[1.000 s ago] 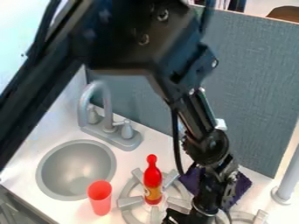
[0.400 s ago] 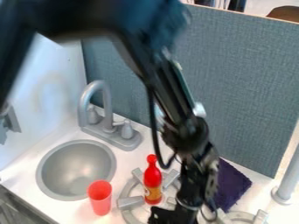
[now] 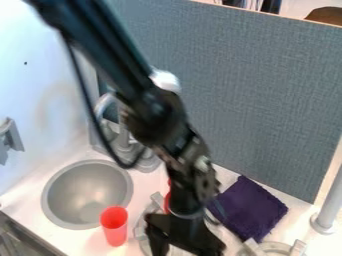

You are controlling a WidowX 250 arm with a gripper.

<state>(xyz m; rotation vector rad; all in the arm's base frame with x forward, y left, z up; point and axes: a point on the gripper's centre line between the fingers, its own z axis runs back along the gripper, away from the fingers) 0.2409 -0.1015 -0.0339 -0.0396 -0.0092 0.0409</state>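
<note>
1. The round gray sink [image 3: 87,192] sits near the left edge of the surface [image 3: 20,200].
2. A red cup [image 3: 114,227] stands just beside it, near the front edge.
3. The gray faucet [image 3: 148,165], partly behind the arm [image 3: 160,112], is by the back left corner.
4. The red bottle [image 3: 167,200], mostly hidden behind the end effector [image 3: 184,246], stands at the left burner [image 3: 140,230].
5. The end effector is open, its fingers spread low over that burner.
6. A purple cloth [image 3: 250,207] lies along the back edge.
</note>
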